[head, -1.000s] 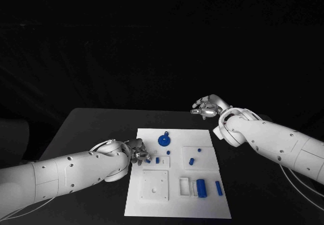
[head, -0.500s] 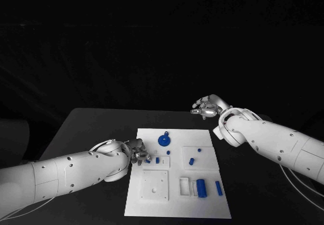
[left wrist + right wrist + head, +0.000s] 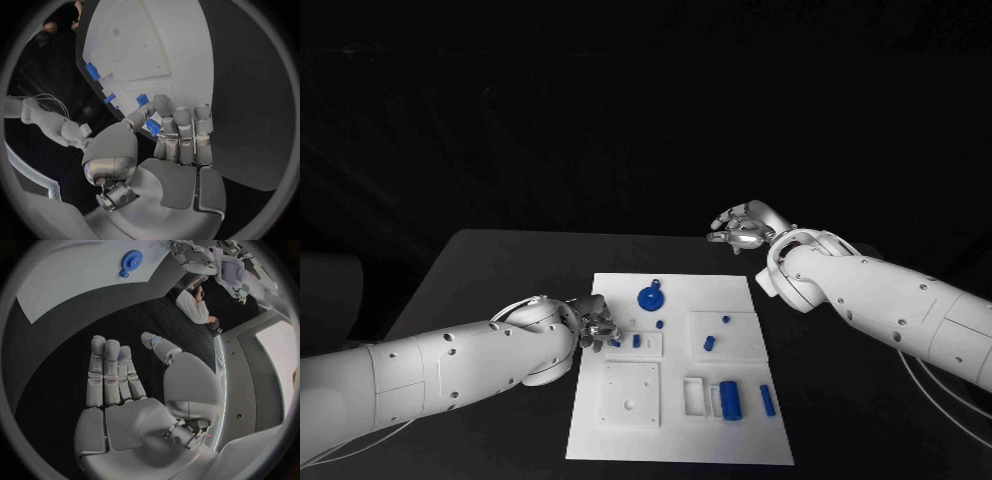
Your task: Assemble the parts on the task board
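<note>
- Left hand (image 3: 593,331) sits at the task board's (image 3: 733,440) left edge; from the wrist view its fingers (image 3: 181,131) are curled together with a small blue part (image 3: 152,127) pinched between thumb and fingertips.
- That pinched part looks like light, rigid plastic, likely slick and easy to twist out of line; which way its long axis runs I cannot tell, it is mostly hidden.
- Blue round knob (image 3: 649,297) lies near the board's far edge, flat, with a small tab toward the far side; best taken by its rim, I'd judge.
- Blue cylinder (image 3: 728,400) rests near the board's near right corner, its long axis running from near edge to far edge; a slimmer blue bar (image 3: 767,400) lies just beside it, parallel. Both would want a grip across the middle.
- Right hand (image 3: 744,228) hovers beyond the board's far right corner, over the black table (image 3: 488,270), fingers apart and holding nothing.
</note>
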